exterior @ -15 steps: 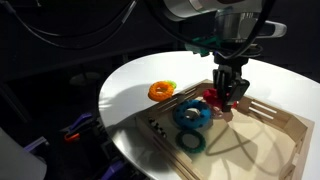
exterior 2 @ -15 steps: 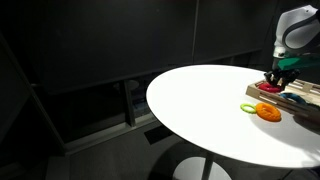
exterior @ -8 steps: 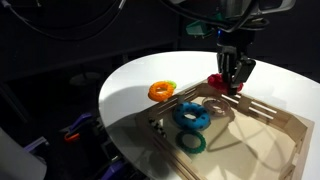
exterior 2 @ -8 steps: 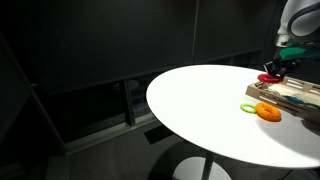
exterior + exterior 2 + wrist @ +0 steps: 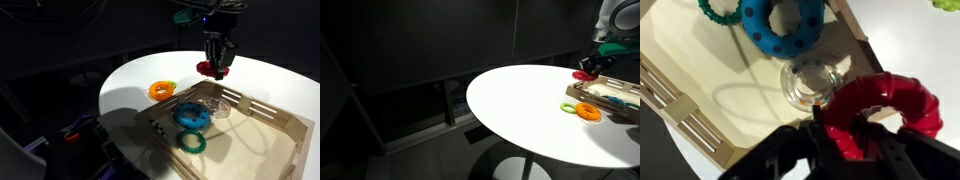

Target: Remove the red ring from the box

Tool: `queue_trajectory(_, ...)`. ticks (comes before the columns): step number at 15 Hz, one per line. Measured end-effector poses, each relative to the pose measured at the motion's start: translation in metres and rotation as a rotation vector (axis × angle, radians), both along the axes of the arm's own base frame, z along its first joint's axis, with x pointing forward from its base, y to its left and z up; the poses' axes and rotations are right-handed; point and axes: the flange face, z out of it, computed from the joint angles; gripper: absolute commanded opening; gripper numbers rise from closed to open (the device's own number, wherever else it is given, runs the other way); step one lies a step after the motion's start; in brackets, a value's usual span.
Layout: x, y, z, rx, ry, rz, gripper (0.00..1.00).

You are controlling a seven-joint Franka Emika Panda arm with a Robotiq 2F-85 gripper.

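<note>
Red ring [image 5: 208, 69] hangs clamped in our pincer [image 5: 215, 67], raised above the box [image 5: 270, 105] that lies below it, so we judge the lift done, and what is left is to carry it past the rim and set it on the desk [image 5: 130, 88].

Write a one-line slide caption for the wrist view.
Pincer holds the red ring aloft; a blue ring lies in the wooden box.
</note>
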Motion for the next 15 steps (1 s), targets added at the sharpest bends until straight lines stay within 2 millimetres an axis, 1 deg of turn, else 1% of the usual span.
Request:
queue_trajectory(3, -0.004, 0.026, -0.006, 0.009, -0.025, 0.052, 0.10)
queue_trajectory(9, -0.011, 0.075, -0.024, 0.026, -0.058, 0.157, 0.10)
queue_trajectory(10, -0.012, 0.082, -0.027, 0.028, -0.058, 0.171, 0.18)
queue_trajectory(11, -0.014, 0.089, -0.030, 0.031, -0.056, 0.184, 0.56)
queue_trajectory(12, -0.015, 0.094, -0.033, 0.033, -0.053, 0.195, 0.57)
queue_trajectory(14, -0.019, 0.102, -0.038, 0.036, -0.043, 0.210, 0.70)
queue_trajectory(15, -0.021, 0.104, -0.040, 0.037, -0.038, 0.214, 0.79)
